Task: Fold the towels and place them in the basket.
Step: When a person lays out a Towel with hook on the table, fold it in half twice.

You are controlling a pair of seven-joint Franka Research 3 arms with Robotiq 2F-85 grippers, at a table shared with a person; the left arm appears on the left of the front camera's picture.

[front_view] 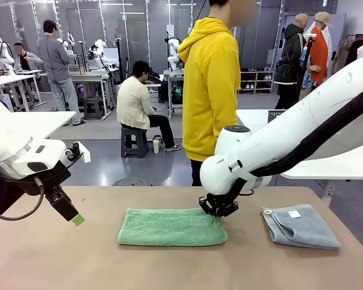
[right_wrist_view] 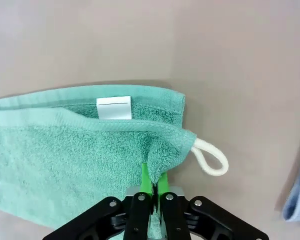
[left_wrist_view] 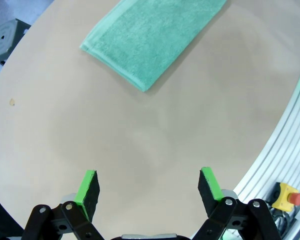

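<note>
A sea-green towel (front_view: 169,228) lies folded in half along its length in the middle of the table. My right gripper (front_view: 215,215) is down at its far right corner, shut on the towel's top layer. The right wrist view shows that pinch (right_wrist_view: 153,184) close up, beside the towel's (right_wrist_view: 65,150) white label (right_wrist_view: 113,108) and white corner loop (right_wrist_view: 210,157). A grey-blue towel (front_view: 301,225) with a white label lies folded at the right. My left gripper (front_view: 72,214) hangs open above the table's left part, its fingertips (left_wrist_view: 88,186) wide apart, with the green towel (left_wrist_view: 150,37) well ahead of it. The basket is partly hidden behind my right arm.
A person in a yellow hoodie (front_view: 210,90) stands at the far side of the table. The tan tabletop (front_view: 60,260) is bare at the front and left. A metal rail (left_wrist_view: 285,145) and a yellow-and-red stop button (left_wrist_view: 285,196) border the table in the left wrist view.
</note>
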